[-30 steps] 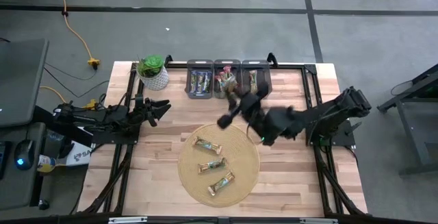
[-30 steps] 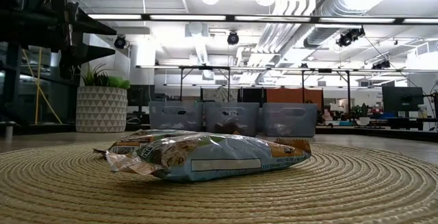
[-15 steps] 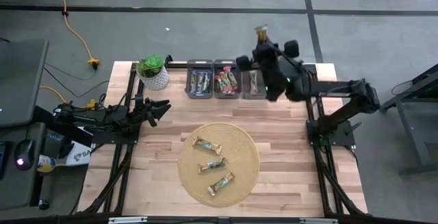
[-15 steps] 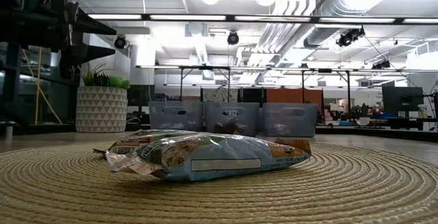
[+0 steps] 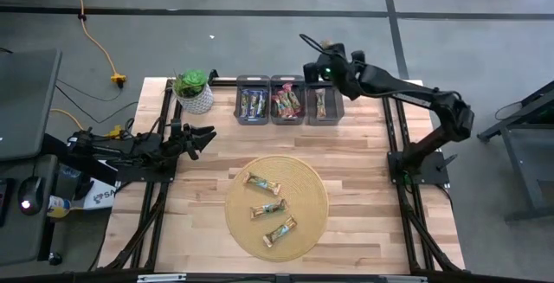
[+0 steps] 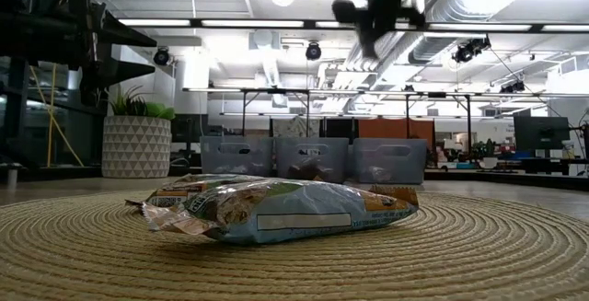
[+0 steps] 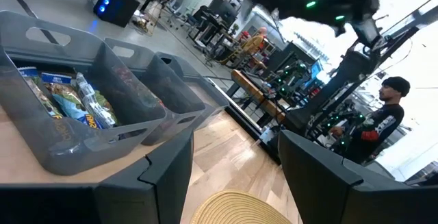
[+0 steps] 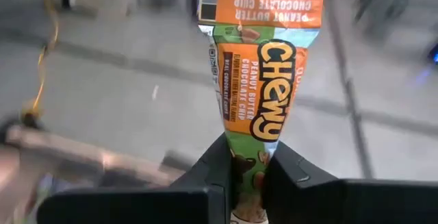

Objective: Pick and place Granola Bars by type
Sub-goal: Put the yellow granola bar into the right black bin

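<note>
You had the sorting well under way: the three grey bins (image 5: 289, 101) at the table's twelve o'clock edge already held bars, while three bars (image 5: 269, 208) were left on the straw mat (image 5: 305, 188). Your right gripper (image 8: 248, 176) hung high near the one o'clock bin, its fingers pinched on the lower end of a green-and-orange granola bar (image 8: 262, 73). The bar's long axis ran straight out from the fingers, its free end pointing away. Your left gripper (image 5: 204, 137) waited at nine o'clock, fingers spread, holding nothing.
</note>
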You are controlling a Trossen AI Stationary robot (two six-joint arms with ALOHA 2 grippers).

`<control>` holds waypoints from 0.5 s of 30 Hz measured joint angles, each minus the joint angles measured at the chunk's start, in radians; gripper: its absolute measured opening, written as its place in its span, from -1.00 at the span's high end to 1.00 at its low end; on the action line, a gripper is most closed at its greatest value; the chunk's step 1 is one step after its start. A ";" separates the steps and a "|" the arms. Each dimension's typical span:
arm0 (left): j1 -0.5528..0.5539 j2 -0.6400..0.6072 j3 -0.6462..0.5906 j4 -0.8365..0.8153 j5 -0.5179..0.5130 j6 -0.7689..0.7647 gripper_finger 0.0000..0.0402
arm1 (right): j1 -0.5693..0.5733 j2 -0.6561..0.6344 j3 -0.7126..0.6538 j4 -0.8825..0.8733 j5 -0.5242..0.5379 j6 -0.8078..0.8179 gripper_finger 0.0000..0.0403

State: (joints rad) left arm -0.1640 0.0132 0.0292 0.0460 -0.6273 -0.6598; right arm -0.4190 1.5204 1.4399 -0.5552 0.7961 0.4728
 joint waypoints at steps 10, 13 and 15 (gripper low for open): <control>0.000 0.000 0.000 0.000 0.000 0.000 -0.05 | -0.146 0.025 -0.265 0.057 -0.394 0.238 0.80; 0.000 0.000 0.000 0.000 0.000 0.000 -0.05 | -0.171 0.025 -0.344 0.110 -0.475 0.270 0.80; 0.000 0.000 0.000 0.000 0.000 0.000 -0.05 | -0.177 0.025 -0.398 0.158 -0.508 0.280 0.80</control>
State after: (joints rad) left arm -0.1638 0.0133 0.0292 0.0457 -0.6277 -0.6598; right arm -0.5958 1.5455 1.0421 -0.3968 0.2886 0.7532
